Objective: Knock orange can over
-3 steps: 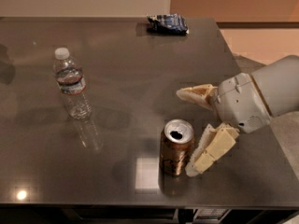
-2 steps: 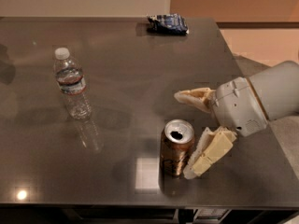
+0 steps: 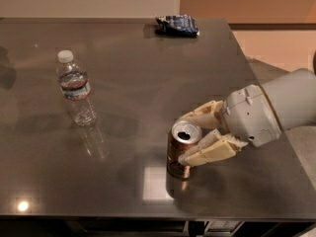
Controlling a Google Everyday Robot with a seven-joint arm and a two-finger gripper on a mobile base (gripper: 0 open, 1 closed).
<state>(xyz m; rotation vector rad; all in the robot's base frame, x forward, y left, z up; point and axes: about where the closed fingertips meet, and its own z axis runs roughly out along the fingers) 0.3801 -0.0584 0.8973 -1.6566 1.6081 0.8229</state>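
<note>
**Straddling the orange can (image 3: 178, 152) near the front edge of the table (image 3: 148, 78)**

Counting the things on the dark grey tabletop: one orange can, one clear plastic water bottle (image 3: 75, 89) with a white cap, one dark blue snack bag (image 3: 177, 24). Reaching in from the right: one arm, ending in one gripper (image 3: 189, 137) with two cream-coloured fingers (image 3: 210, 152).

Looking at edges: can upright close to the front edge, right of centre, silver top and pull-tab opening facing up. Snack bag lying near the far edge, also right of centre, well apart from the can. Bottle upright on the left half, away from every edge and well apart from both other things. Right edge of the table running under the grey wrist housing behind the fingers.

Looking at open room: broad bare surface to the can's left, between it and the bottle. More bare surface beyond the can, stretching back to the bag. Only a narrow strip of table between the can and the front edge.

Looking at the jaws: partly closed, one finger to each side of the can. Far finger passing just behind the can's top rim. Near finger lying across the can's front-right side and seeming to touch it. Can sitting between the two fingertips, out toward their ends rather than deep against the palm.
</note>
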